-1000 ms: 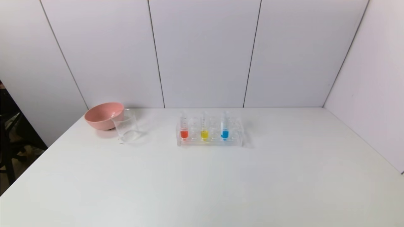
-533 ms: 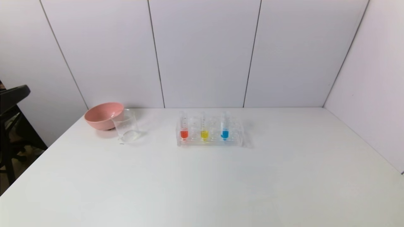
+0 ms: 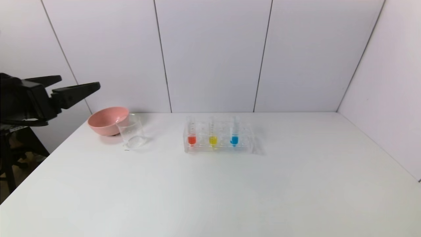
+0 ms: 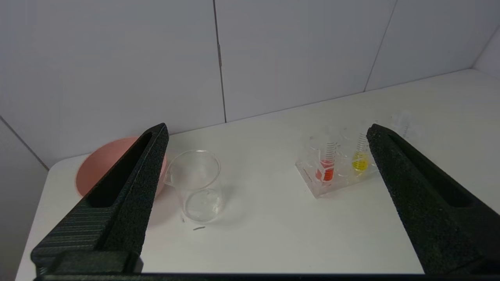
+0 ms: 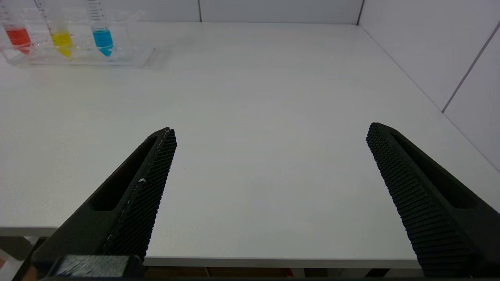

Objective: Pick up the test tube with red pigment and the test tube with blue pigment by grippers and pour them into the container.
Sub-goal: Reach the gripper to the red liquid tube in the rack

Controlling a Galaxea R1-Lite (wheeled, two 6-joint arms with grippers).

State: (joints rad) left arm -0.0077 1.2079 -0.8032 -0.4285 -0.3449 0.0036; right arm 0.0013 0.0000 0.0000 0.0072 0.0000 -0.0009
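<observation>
The red-pigment test tube (image 3: 191, 131) and the blue-pigment test tube (image 3: 234, 131) stand upright in a clear rack (image 3: 250, 148) at the table's back middle, with a yellow tube (image 3: 212, 133) between them. The clear glass beaker (image 3: 131, 131) stands to the left, beside a pink bowl. My left gripper (image 3: 79, 84) is open and empty, raised at the far left, above and left of the bowl. Its wrist view shows the beaker (image 4: 197, 185) and red tube (image 4: 327, 160) ahead. My right gripper (image 5: 269, 134) is open and empty, low beyond the table's near edge, out of the head view; the blue tube (image 5: 100, 33) is far from it.
The pink bowl (image 3: 106, 120) touches the beaker's back left side. White wall panels close the table at the back and right. The table's left edge (image 3: 39, 164) drops to a dark floor area with black stands.
My left arm has come into view at the far left and moved right, its open jaws now pointing toward the bowl. The tubes, rack, beaker and bowl have not moved.
</observation>
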